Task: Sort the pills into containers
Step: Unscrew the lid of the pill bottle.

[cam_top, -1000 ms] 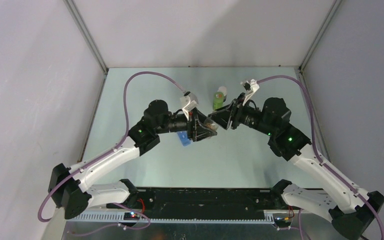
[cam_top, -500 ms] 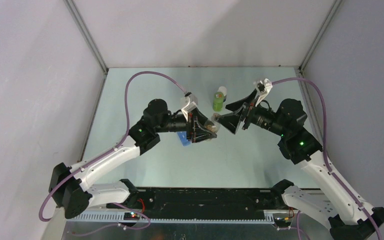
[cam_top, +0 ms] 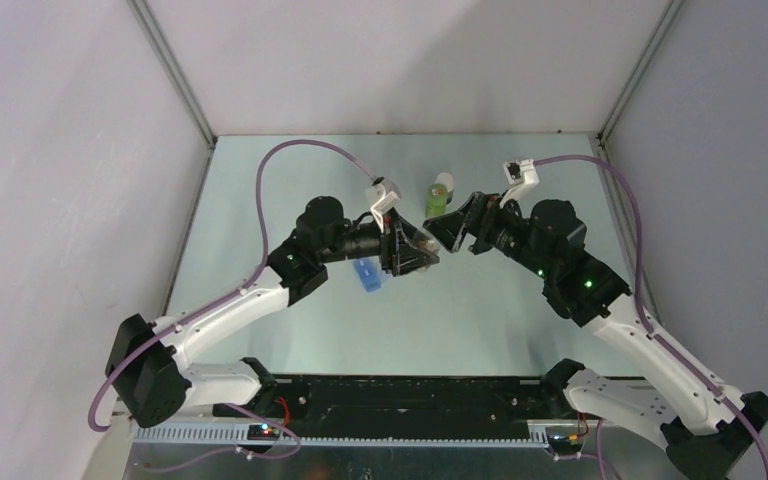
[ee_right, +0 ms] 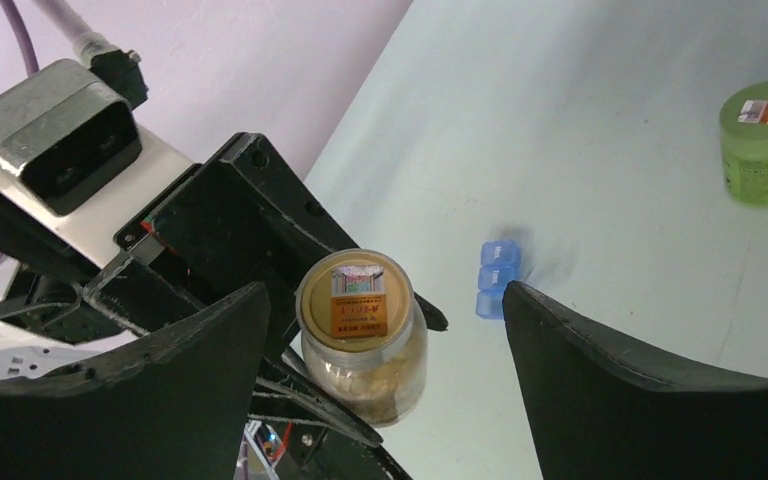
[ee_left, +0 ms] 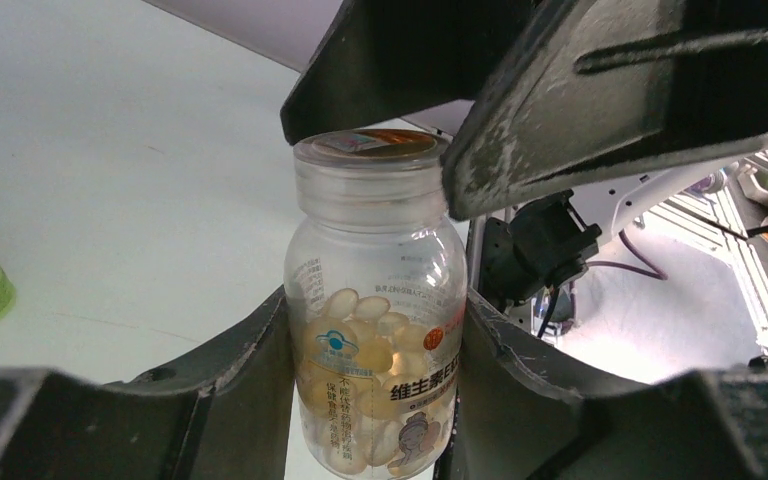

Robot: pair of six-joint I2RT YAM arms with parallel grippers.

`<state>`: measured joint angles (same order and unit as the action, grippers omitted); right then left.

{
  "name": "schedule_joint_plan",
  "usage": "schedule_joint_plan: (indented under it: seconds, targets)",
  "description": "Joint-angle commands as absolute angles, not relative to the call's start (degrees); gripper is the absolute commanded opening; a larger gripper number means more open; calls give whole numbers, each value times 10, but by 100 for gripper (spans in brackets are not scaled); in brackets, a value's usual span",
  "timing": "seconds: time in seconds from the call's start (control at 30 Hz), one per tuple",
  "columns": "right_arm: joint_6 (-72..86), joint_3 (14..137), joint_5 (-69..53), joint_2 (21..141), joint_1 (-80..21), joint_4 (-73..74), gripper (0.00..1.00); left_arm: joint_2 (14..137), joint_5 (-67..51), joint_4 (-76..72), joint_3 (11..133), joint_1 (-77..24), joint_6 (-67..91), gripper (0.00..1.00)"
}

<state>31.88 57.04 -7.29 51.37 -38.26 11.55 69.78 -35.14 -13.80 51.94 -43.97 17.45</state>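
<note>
Your left tool [ee_left: 375, 335] is clamped on the clear pill bottle [ee_left: 375, 300]. One of its fingers [ee_left: 245, 370] presses each side of the lower body, tight against the glass in the left wrist view. The bottle sits straight between the fingers there. Its cap [ee_left: 370, 150] is on, with an orange-and-white sticker on top. Pale yellow pills [ee_left: 360, 320] fill the lower part, and there's a printed label on the front. In the top view the bottle is held up off the desk [cam_top: 480, 310], between the two arms, cap end pointing toward your right arm.

Your right tool [ee_right: 385, 290] is wide open and grips nothing. Its two fingers [ee_right: 160, 390] stand on either side of the cap, with clear space on both sides in the right wrist view. In the left wrist view one of its fingers overlaps the cap's rim, and I can't tell if it touches.

The blue pill box [ee_right: 495, 280], a short strip of small compartments, lies on the desk under the held bottle, near the left tool. It's too small to tell if its lids are shut. The green bottle [ee_right: 765, 145], with a green lid and an orange sticker, stands on the desk farther back. It is well apart from the blue pill box and not touched by either tool. Grey walls [cam_top: 60, 150] close in the desk on three sides.
</note>
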Motion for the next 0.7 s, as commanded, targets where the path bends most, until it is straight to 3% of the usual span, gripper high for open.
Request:
schedule_joint_plan:
  seconds: [0.0,0.07,0.17,0.27,0.43,0.67]
  targets:
    - [362,583,-32,527,-398,75,89,693,-331,-181,536,-438,195,0]
    - [365,582,-26,533,-401,74,84,690,-331,-181,532,-438,198,0]
    - [363,583,-27,536,-402,77,66,683,-328,-183,526,-438,201,0]
    - [359,582,-40,532,-402,76,55,678,-328,-181,527,-438,207,0]
    - [337,583,-86,526,-400,68,24,672,-333,-177,531,-438,210,0]
    - [197,587,-299,506,-357,72,17,674,-359,-147,541,-438,208,0]
